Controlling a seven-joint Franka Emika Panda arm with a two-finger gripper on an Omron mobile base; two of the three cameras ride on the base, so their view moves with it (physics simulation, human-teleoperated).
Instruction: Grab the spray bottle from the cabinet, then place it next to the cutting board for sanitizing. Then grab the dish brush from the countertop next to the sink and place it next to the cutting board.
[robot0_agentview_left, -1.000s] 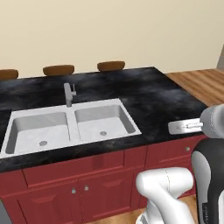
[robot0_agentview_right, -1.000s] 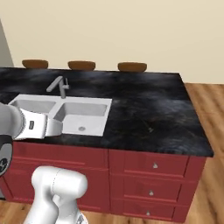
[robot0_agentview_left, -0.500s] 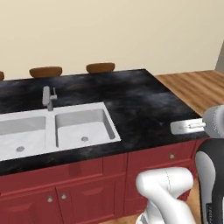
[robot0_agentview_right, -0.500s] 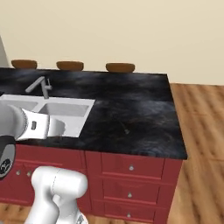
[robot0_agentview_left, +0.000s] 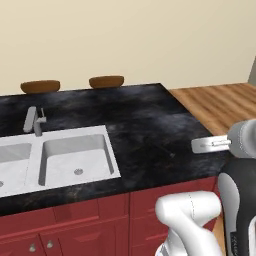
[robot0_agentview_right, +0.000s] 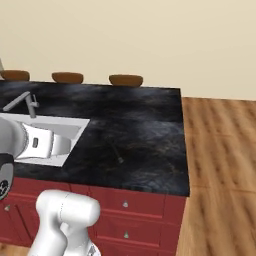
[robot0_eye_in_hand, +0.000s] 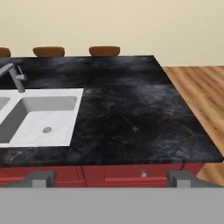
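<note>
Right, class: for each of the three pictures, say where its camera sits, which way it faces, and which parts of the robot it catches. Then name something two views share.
Left base view: behind the arm's left, facing forward-down at the glossy black stone countertop; white arm at lower right.
Right base view: behind the arm's right, facing the same island; arm at lower left.
Hand view: on the hand, facing the countertop and red drawers; the gripper fingertips stand apart.
All share the pale double-basin sink and grey metal faucet.

Small, thin dark object on countertop right of sink (robot0_eye_in_hand: 43, 118); faucet (robot0_eye_in_hand: 15, 76) upright behind.
</note>
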